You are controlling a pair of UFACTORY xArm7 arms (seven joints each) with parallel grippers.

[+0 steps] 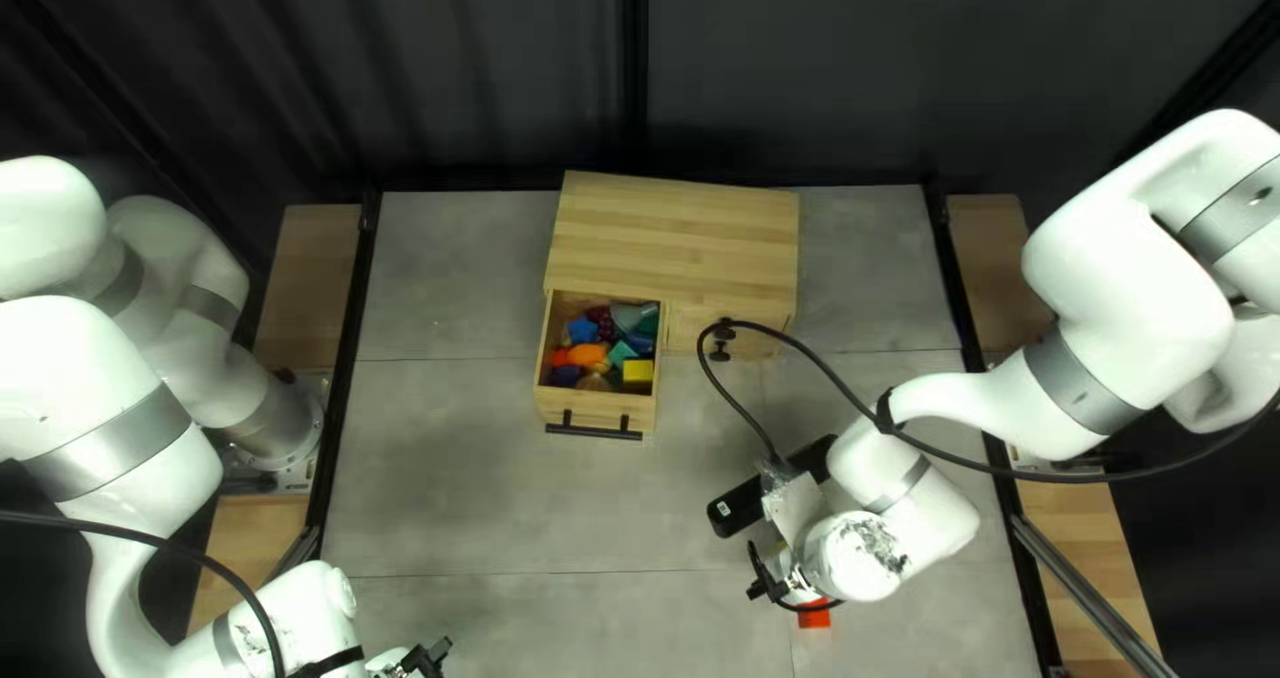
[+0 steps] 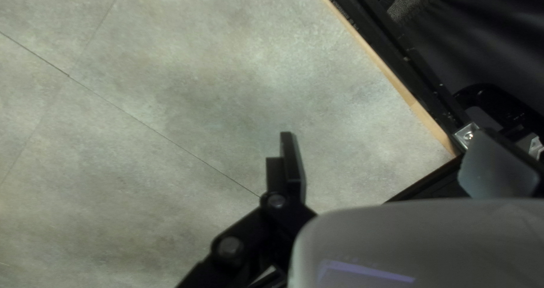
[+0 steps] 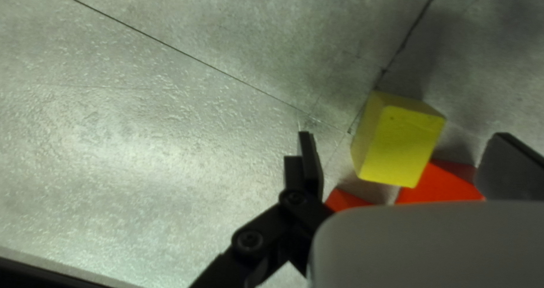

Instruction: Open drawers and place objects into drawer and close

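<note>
In the top left view my right gripper point(image 1: 774, 582) is low over the table near a red block point(image 1: 815, 617). The right wrist view shows that gripper point(image 3: 403, 152) open, a yellow block point(image 3: 399, 143) between its fingers with a gap on each side. Red pieces point(image 3: 445, 185) lie beside and partly behind the yellow block. My left gripper point(image 1: 430, 658) is at the bottom of the top left view; in its wrist view the gripper point(image 2: 394, 158) is open over bare table. The wooden drawer point(image 1: 543, 358) stands pulled out, filled with colourful objects, including a yellow block point(image 1: 639, 372) at its front corner.
The wooden cabinet point(image 1: 674, 241) stands near the table's far edge, with the drawer's black handle point(image 1: 595, 432) facing the near side. A black cable point(image 1: 834, 372) from my right arm loops over the cabinet's front right. A black rail point(image 2: 419, 67) runs along the table's edge.
</note>
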